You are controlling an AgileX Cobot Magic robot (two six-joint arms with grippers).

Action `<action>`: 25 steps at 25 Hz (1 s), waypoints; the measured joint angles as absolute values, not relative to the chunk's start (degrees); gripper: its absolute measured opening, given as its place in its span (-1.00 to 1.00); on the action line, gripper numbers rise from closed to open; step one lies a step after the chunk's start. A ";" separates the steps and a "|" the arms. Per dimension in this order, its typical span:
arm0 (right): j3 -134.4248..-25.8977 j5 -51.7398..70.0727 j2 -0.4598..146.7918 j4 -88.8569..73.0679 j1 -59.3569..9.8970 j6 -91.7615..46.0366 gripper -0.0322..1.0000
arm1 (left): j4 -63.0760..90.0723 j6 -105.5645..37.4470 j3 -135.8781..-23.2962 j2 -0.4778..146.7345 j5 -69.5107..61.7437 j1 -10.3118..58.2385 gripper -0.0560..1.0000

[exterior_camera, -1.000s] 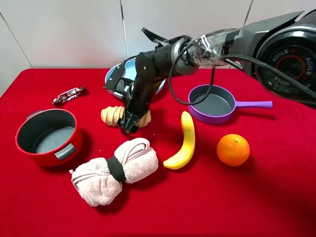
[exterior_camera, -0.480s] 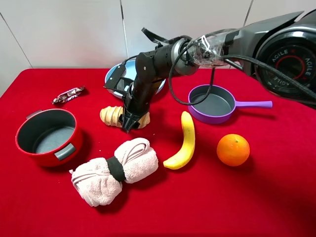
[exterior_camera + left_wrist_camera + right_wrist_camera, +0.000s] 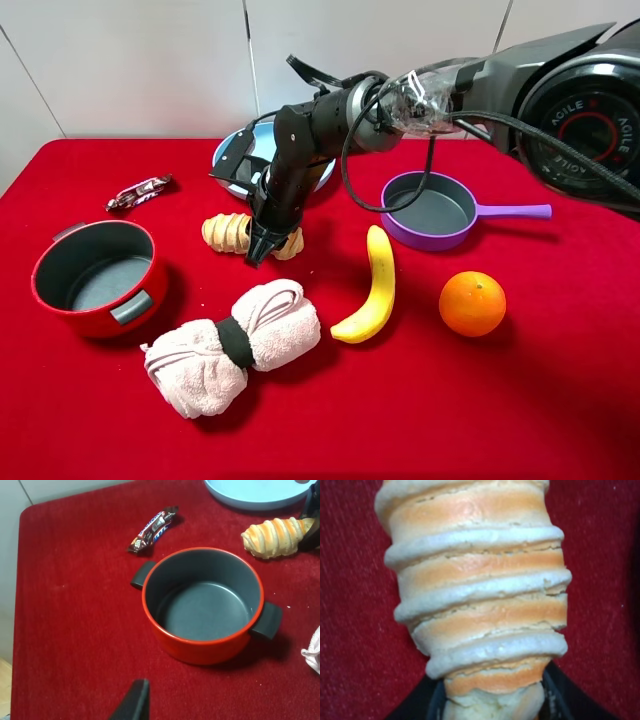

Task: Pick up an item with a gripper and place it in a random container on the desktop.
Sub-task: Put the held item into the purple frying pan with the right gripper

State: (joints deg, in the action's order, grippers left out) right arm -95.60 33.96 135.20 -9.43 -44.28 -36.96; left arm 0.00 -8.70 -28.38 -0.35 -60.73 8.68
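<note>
The red cloth table (image 3: 450, 400) runs out of the picture at the front and both sides. Nearest lies a pink rolled towel (image 3: 205, 365) with a black band round its middle. To its left stands a red pot (image 3: 60, 300), grey inside. To its right lie a banana (image 3: 375, 285) and, further right, an orange (image 3: 472, 303).

Only one dark finger of the left gripper (image 3: 135, 700) shows, at the edge of its own camera view. Whether its jaws are wide or narrow cannot be told.

Behind the towel the bread roll (image 3: 226, 232) lies on the cloth, between the pot and the banana. The right gripper (image 3: 260, 250) comes down across its middle and hides that part, so only the two ends show from above. The jaws are drawn in narrow and clamp the roll. In the right wrist view the roll fills the frame, and its near end sits between the gripper's dark parts.

Further back on the right sits the purple pan (image 3: 440, 212), well apart from the roll, its handle (image 3: 515, 211) pointing right. A black cable loop hangs in front of its left rim. A candy bar (image 3: 140, 191) lies far left.

The light-blue plate (image 3: 255, 492) at the back is largely covered by the right arm (image 3: 330, 120). That arm reaches in from the upper right, passes above the pan, bends, and points steeply down and leftward.
</note>
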 joint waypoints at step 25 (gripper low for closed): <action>-96.78 41.05 129.23 -6.22 -44.28 -34.17 -0.54 | 0.00 -8.75 -28.38 -0.35 -60.73 8.68 0.97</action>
